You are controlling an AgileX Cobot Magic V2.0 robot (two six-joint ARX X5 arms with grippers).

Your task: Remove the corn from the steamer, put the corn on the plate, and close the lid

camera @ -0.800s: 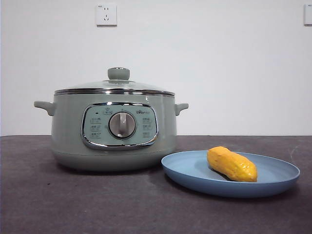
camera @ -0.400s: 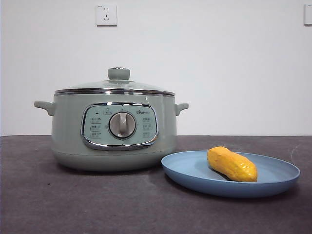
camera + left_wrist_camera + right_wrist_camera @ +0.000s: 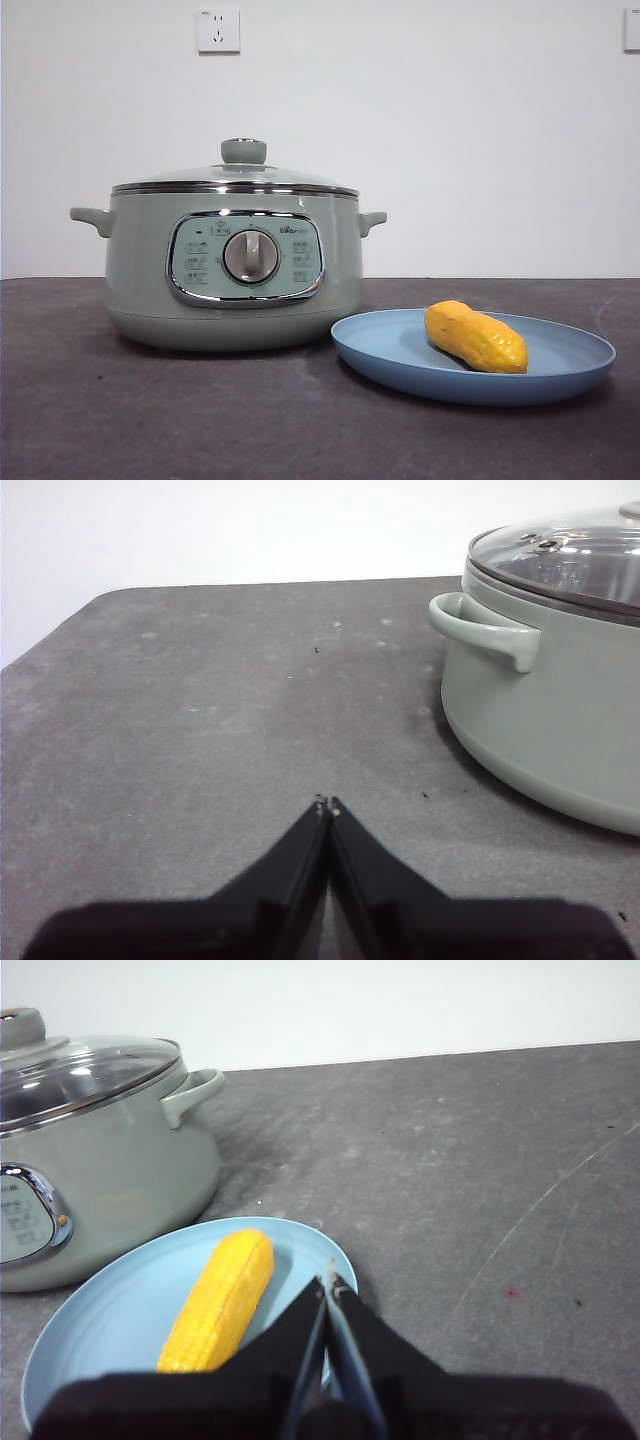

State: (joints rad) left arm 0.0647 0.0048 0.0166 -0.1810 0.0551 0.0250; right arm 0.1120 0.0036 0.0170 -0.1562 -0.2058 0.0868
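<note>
Now: corn [image 3: 475, 337] on plate [image 3: 400, 350] | lid [image 3: 235, 178] on steamer [image 3: 140, 290] | wrist views only: left tool [image 3: 327, 805], right tool [image 3: 328, 1282] clenched, empty

Left pincer [image 3: 327, 805] closed above table [image 3: 200, 730], beside lidded steamer [image 3: 550, 730].

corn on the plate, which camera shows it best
The right wrist view: it looks down on the corn, showing most of its length and kernel rows as it lies on the plate. The front view shows the corn side-on, its base partly hidden by the plate rim. The left wrist view misses it entirely.
</note>
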